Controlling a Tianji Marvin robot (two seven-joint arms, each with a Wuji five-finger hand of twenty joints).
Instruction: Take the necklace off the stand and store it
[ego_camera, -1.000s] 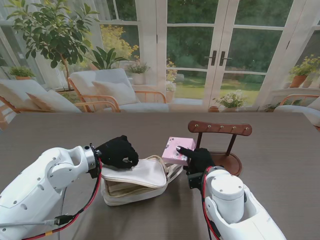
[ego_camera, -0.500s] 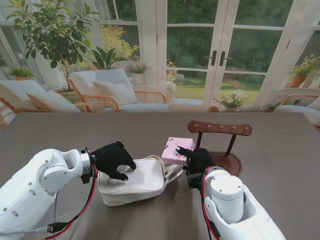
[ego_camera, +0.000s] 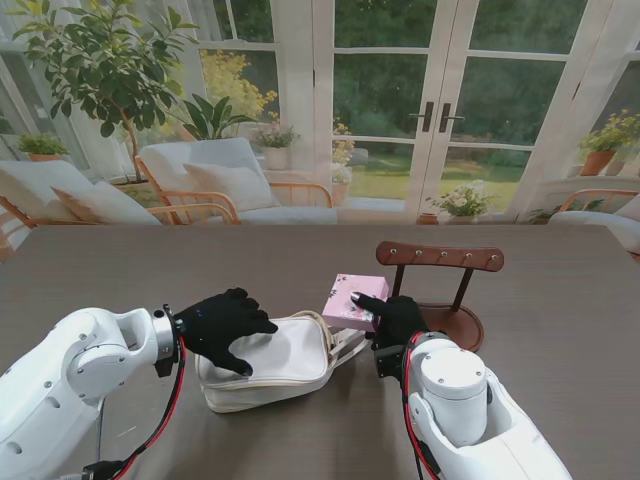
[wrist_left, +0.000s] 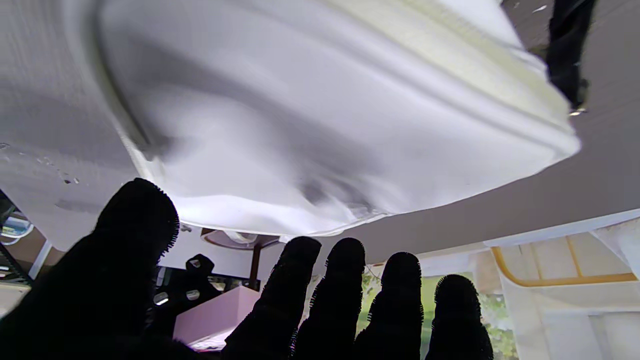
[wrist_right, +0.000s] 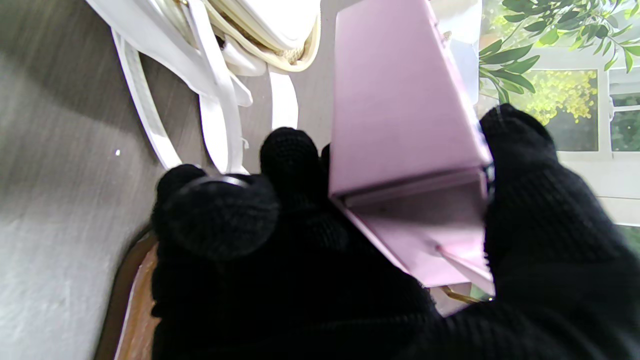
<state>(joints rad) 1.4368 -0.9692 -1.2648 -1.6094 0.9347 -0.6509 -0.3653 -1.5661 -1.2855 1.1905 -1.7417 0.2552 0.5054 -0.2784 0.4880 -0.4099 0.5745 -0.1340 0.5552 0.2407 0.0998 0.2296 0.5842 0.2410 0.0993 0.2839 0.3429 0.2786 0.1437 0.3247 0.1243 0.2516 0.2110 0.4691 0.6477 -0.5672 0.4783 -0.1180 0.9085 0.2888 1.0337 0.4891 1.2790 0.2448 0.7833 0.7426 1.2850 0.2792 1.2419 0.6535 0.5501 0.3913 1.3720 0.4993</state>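
A small pink box (ego_camera: 357, 300), rectangular with a pale print on its lid, sits tilted off the tabletop (ego_camera: 560, 280) in the grip of the right hand (ego_camera: 393, 318), just left of a dark wooden stand (ego_camera: 440, 256) with a row of pegs on its crossbar and a round base. No necklace can be made out on the stand or anywhere else in view; it may be too small to see. In the right wrist view the black-gloved fingers (wrist_right: 290, 155) press one long side of the box (wrist_right: 405, 125) while the thumb closes on the opposite edge, so the hand (wrist_right: 350, 250) is clamped firmly around it.

To the left of the box lies a white bag (ego_camera: 270, 365), flat on the tabletop with its straps trailing toward the box. The left hand (ego_camera: 222, 325) hovers over the bag's near left corner, fingers spread apart and gripping nothing; whether the fingertips touch the fabric cannot be told. In the left wrist view, the fingers (wrist_left: 345, 280) fan out in front of the smooth white bag (wrist_left: 320, 115).

A second ago the left hand was pinching the bag's upper flap and holding it open, showing the lining. Half a second ago the flap had dropped shut under a loosening hand. Now the hand has drawn slightly back toward the robot and opened wider, and the bag lies closed. The right hand and box have not moved.
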